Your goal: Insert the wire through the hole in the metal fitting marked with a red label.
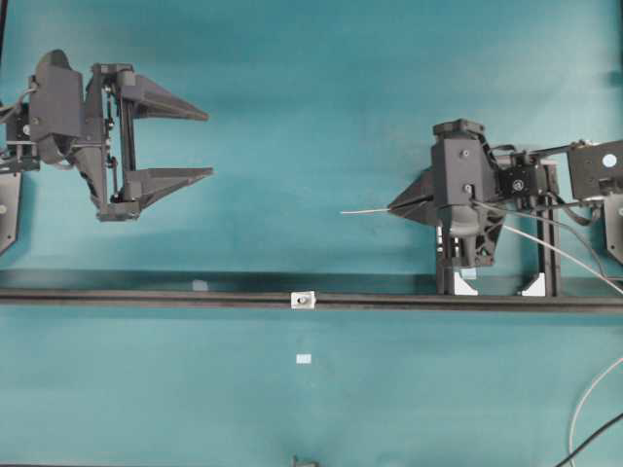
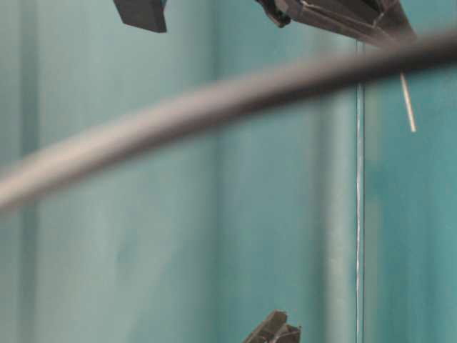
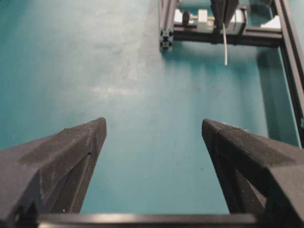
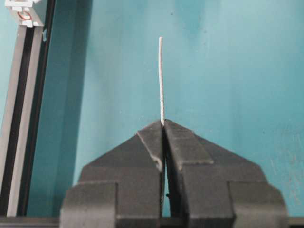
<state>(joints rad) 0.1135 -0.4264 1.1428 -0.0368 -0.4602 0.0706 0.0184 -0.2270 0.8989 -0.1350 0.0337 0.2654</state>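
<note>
One wire (image 4: 161, 80), two claws: right claw (image 4: 164, 124), left claw (image 3: 154, 130).

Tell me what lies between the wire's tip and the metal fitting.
Only bare teal table, overhead: wire tip hangs apart from the fitting on its rail.

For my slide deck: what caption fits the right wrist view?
Right gripper shut on the wire, its free end pointing ahead over the teal table.

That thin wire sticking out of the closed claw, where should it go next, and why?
Probably toward the metal fitting on the black rail. The right gripper, jaws shut, holds the wire well short of it, the tip pointing sideways, not at the hole.
</note>
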